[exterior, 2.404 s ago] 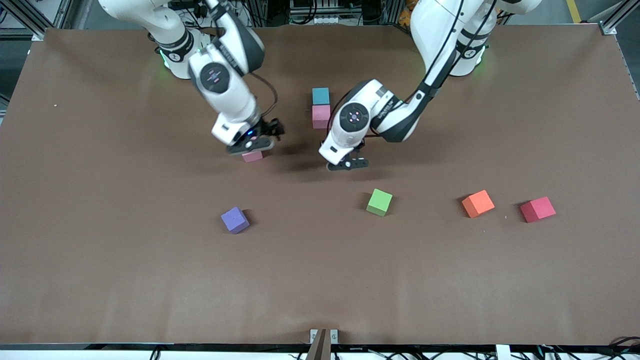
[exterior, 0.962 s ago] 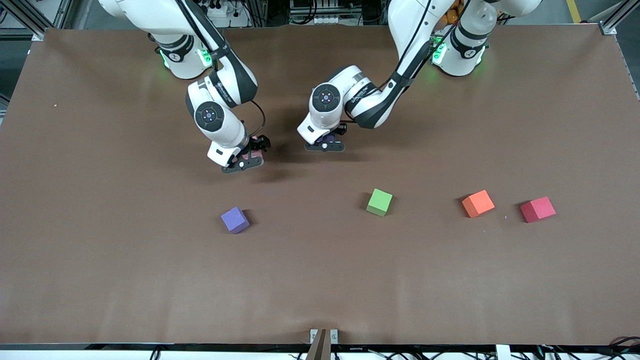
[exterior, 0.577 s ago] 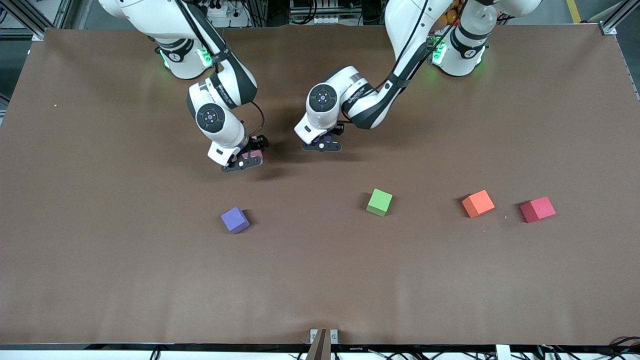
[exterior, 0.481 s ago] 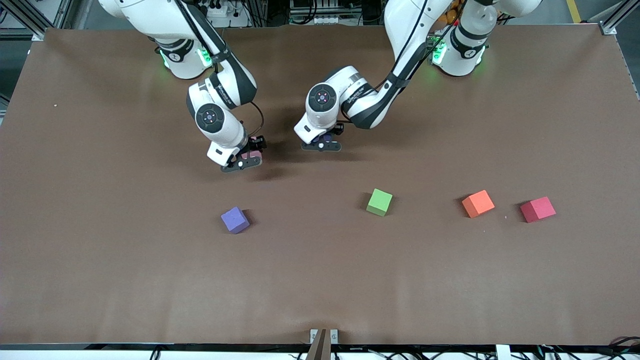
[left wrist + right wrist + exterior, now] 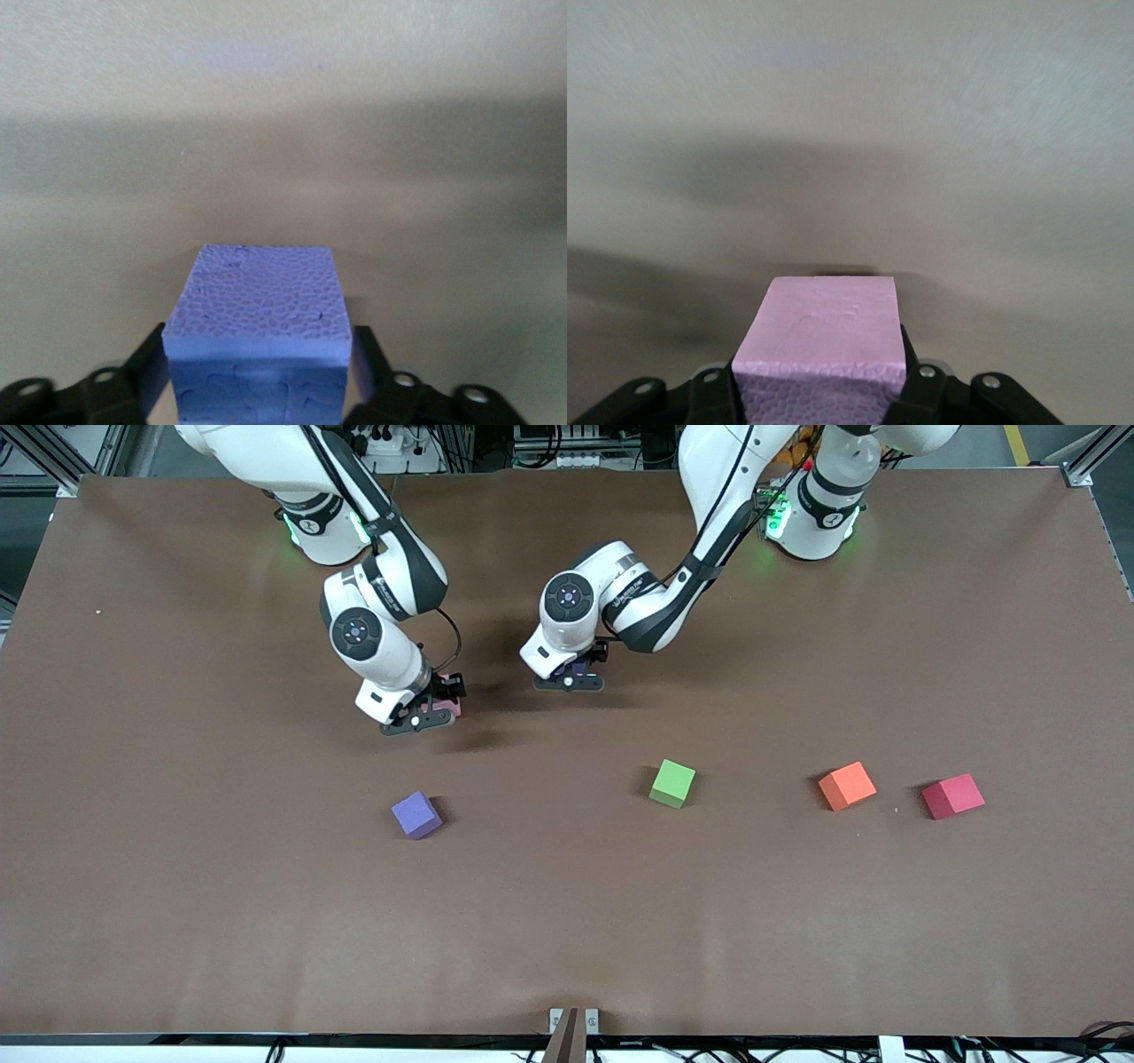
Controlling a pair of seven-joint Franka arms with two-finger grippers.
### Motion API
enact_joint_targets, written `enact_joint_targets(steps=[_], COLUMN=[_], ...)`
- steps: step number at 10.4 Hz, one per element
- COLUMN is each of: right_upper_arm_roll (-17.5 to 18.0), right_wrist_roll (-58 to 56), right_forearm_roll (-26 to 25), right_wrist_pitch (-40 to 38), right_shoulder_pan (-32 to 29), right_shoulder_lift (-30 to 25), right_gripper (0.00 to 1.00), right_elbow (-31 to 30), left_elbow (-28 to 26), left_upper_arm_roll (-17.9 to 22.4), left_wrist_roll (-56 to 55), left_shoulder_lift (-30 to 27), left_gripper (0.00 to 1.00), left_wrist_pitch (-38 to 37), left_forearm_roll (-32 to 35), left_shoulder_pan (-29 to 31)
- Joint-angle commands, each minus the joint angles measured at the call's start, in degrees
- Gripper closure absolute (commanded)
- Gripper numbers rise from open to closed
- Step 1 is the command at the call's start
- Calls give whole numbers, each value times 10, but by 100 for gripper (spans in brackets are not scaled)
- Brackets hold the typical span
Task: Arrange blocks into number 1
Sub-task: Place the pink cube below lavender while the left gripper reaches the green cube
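My right gripper (image 5: 422, 716) is shut on a pink block (image 5: 453, 707), held just above the table toward the right arm's end; the right wrist view shows that pink block (image 5: 819, 323) clamped between the gripper (image 5: 819, 356). My left gripper (image 5: 571, 681) is low at mid-table. Its fingers stand open, close on either side of a purple block (image 5: 257, 292) that rests between them (image 5: 259, 341). Another purple block (image 5: 416, 815) and a green block (image 5: 672, 783) lie loose, nearer the front camera.
An orange cube (image 5: 847, 786) and a red cube (image 5: 952, 795) sit in line with the green block toward the left arm's end. The brown table (image 5: 567, 921) stretches wide around them. The left arm's wrist covers the table just under it.
The right gripper has closed on the pink block and drifted slightly toward the right arm's end. The left gripper's fingers have eased off the purple block; that arm has moved as well.
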Motion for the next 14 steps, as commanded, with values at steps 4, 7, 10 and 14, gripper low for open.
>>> enact_joint_targets(steps=[4,7,10,14], right_upper_arm_roll=[4,-2,-49,-72], right_wrist_roll=[26,58,121,170], right_forearm_roll=[52,49,44,41], right_wrist_pitch=[4,4,4,-3], right_shoulder_pan=[42,119,200,239], right_shoulder_lift=[-36,22,100,142], right_gripper=[51,51,51,51], right_elbow=[33,114,205,251], left_elbow=[7,9,36,51], left_upper_arm_roll=[48,79,152,201], left_wrist_roll=[-13,-67,-92,-128], left_shoulder_lift=[-101,-105,-71,-20], left_gripper=[0,0,0,0], left_wrist_pitch=[-27,-27,-26,-23], left_forearm_roll=[-3,-40,-117,-154], left_shoulder_pan=[61,92,87,86])
